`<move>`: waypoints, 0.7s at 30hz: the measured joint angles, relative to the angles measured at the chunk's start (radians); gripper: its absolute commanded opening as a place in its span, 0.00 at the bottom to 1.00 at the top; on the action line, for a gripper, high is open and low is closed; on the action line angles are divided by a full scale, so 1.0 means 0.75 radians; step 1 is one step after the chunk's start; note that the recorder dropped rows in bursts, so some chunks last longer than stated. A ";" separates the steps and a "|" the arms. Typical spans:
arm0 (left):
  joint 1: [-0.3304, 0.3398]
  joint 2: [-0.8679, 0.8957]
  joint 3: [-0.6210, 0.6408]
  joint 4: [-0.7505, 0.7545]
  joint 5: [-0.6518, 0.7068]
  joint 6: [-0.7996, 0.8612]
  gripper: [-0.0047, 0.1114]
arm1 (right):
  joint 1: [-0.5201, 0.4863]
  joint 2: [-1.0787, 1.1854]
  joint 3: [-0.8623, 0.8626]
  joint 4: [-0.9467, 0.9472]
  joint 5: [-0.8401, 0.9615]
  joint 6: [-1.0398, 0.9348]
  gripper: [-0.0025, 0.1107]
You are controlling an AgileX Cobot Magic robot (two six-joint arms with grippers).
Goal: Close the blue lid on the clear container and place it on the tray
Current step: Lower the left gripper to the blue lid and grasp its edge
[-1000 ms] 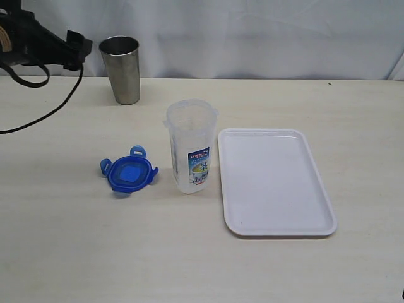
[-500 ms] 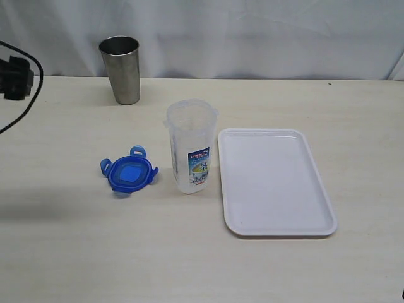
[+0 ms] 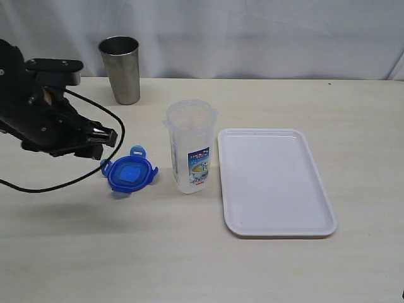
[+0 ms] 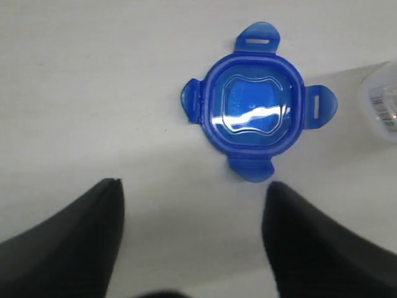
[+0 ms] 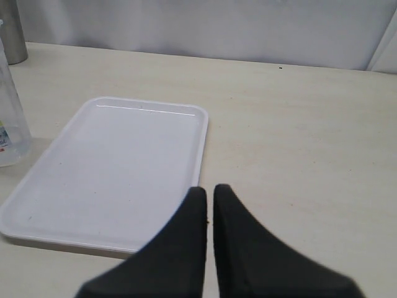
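The blue lid (image 3: 129, 173) lies flat on the table with its flaps spread, just left of the clear container (image 3: 191, 145). The container stands upright and uncovered, close to the left rim of the white tray (image 3: 278, 183). My left gripper (image 3: 106, 137) hovers above the table just left of the lid. In the left wrist view it (image 4: 193, 185) is open with nothing between its fingers, and the lid (image 4: 254, 112) lies just beyond one fingertip. My right gripper (image 5: 209, 189) is shut and empty near a corner of the tray (image 5: 118, 167); it is outside the exterior view.
A steel tumbler (image 3: 121, 69) stands at the back left of the table, behind the left arm. A black cable (image 3: 69, 180) loops from the left arm over the table. A white cloth backdrop hangs behind the table.
The left arm swung out to the left edge of the exterior view, then came back in and now hangs low beside the blue lid. The lid, container and tray have not moved.
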 measured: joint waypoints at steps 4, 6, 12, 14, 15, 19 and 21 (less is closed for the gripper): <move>-0.012 0.088 0.000 -0.009 -0.152 0.035 0.47 | 0.000 0.000 0.000 0.000 0.000 0.000 0.06; -0.012 0.117 0.000 -0.009 -0.223 0.037 0.47 | 0.000 0.000 0.000 0.000 0.000 0.000 0.06; -0.012 0.211 0.000 0.066 -0.312 0.037 0.47 | 0.000 0.000 0.000 0.000 0.000 0.000 0.06; -0.012 0.215 0.000 0.101 -0.312 0.035 0.44 | 0.000 0.000 0.000 0.000 0.000 0.000 0.06; -0.012 0.218 0.000 0.110 -0.316 0.032 0.42 | 0.000 0.000 0.000 0.000 0.000 0.000 0.06; 0.012 0.269 0.000 0.112 -0.352 0.032 0.37 | 0.000 0.000 0.000 0.000 0.000 0.000 0.06; 0.039 0.326 0.000 0.104 -0.357 0.032 0.37 | 0.000 0.000 0.000 0.000 0.000 0.000 0.06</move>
